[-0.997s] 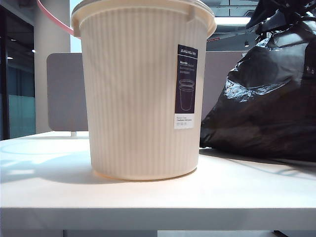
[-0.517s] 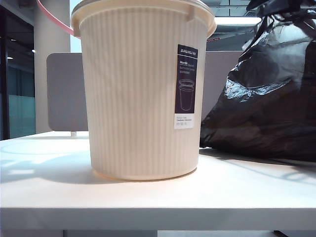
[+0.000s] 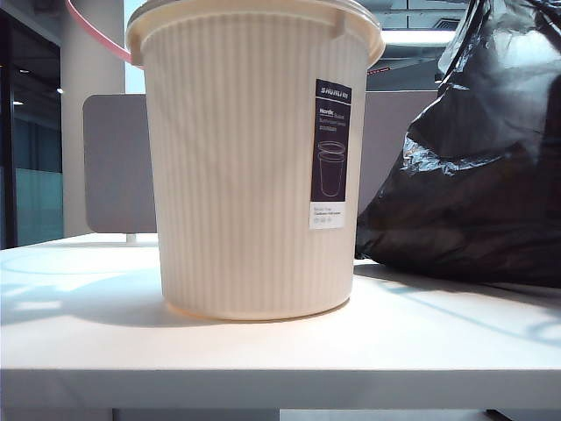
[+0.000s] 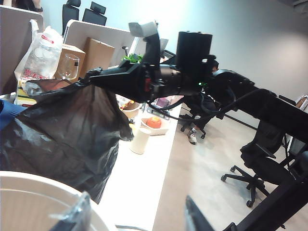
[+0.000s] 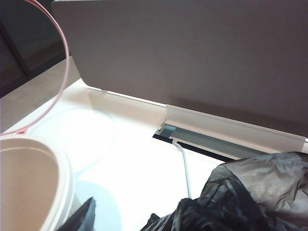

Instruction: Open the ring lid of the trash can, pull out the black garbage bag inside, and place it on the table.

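black garbage bag (image 3: 478, 193) on table (image 3: 263, 351); left gripper (image 4: 134, 216) open; right gripper (image 5: 130, 211) above bag.

The trash can (image 3: 254, 167) stands mid-surface (image 3: 280, 351). The black garbage bag (image 3: 473, 175) rests at its three o'clock, and the ring lid (image 3: 92, 35) juts out at eleven o'clock. The partition (image 3: 118, 162) stands behind.
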